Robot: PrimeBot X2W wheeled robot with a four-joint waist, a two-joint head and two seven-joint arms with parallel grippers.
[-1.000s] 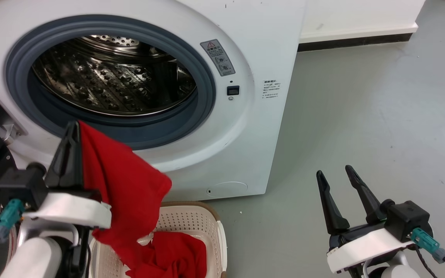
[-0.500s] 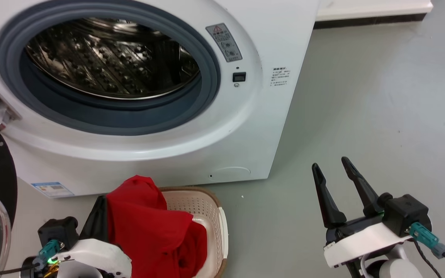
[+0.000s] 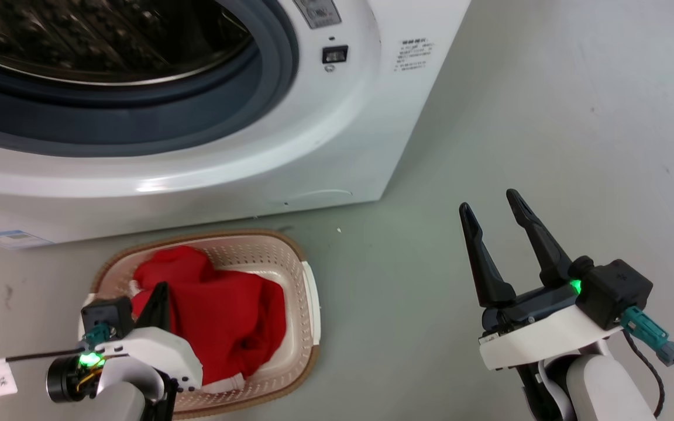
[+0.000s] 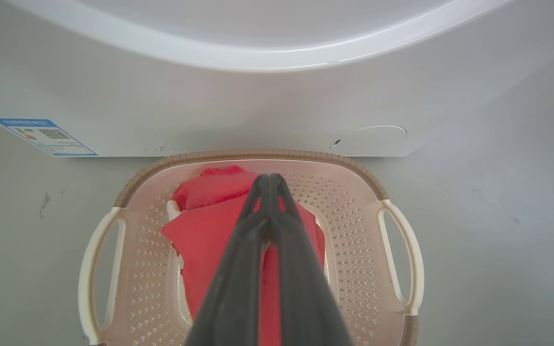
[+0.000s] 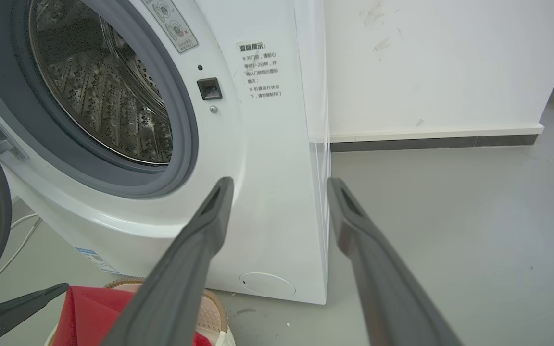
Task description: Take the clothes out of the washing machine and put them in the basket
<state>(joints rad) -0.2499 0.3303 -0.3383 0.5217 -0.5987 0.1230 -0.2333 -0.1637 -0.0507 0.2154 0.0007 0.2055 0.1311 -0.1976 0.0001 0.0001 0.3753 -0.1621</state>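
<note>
Where my head looks down: my left gripper (image 3: 160,289) hangs low over the cream-white oval plastic basket with perforated sides and brown rim (image 3: 255,257), jaws closed on the bright red soft fabric garment (image 3: 226,316), which lies heaped inside it.
My right gripper (image 3: 489,199): jaws wide, holding nothing, above the grey floor (image 3: 547,117), well apart from the basket.
Large white front-loading washing machine (image 3: 196,181): just behind the basket.
Left wrist view: my fingers (image 4: 238,269) pressed together, red cloth in the slit; garment (image 4: 205,230) inside the basket (image 4: 349,240).
Right wrist view: jaws wide; washing machine (image 5: 267,192) ahead.
</note>
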